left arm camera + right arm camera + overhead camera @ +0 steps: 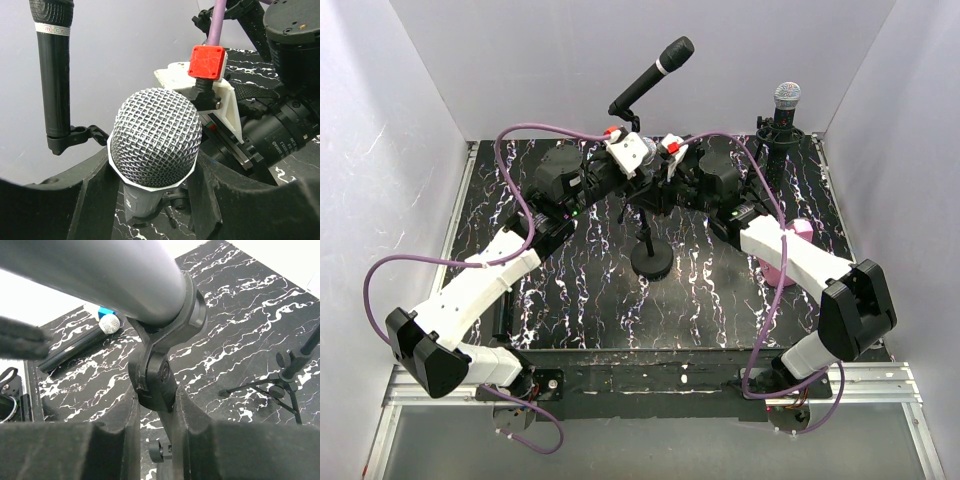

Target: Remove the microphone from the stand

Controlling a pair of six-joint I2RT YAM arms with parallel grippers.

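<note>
- The round black base of the stand is sitting roughly mid-desk.
- Going up the pole, the right fingers are pinched narrow on the stand's black swivel joint, one on each side, right under the clip.
- That clip wraps the smooth grey barrel of the microphone, which runs out of the top of the right wrist view.
- So the mic hangs over the middle of the desk, a bit toward the far edge, seated in the clip.
- Its head sits right between the left fingers. They're closed in on it, one each side, touching around the white ring.
- Looks-wise it has a rounded silver mesh grille, a white band at the widest part, and a grey body below that.
- A pink thing sits near the right edge, just beside the right arm.
- Further back, a black mic is tilted on its own mount by the far edge.
- A silver-headed mic stands upright in the far right corner.
</note>
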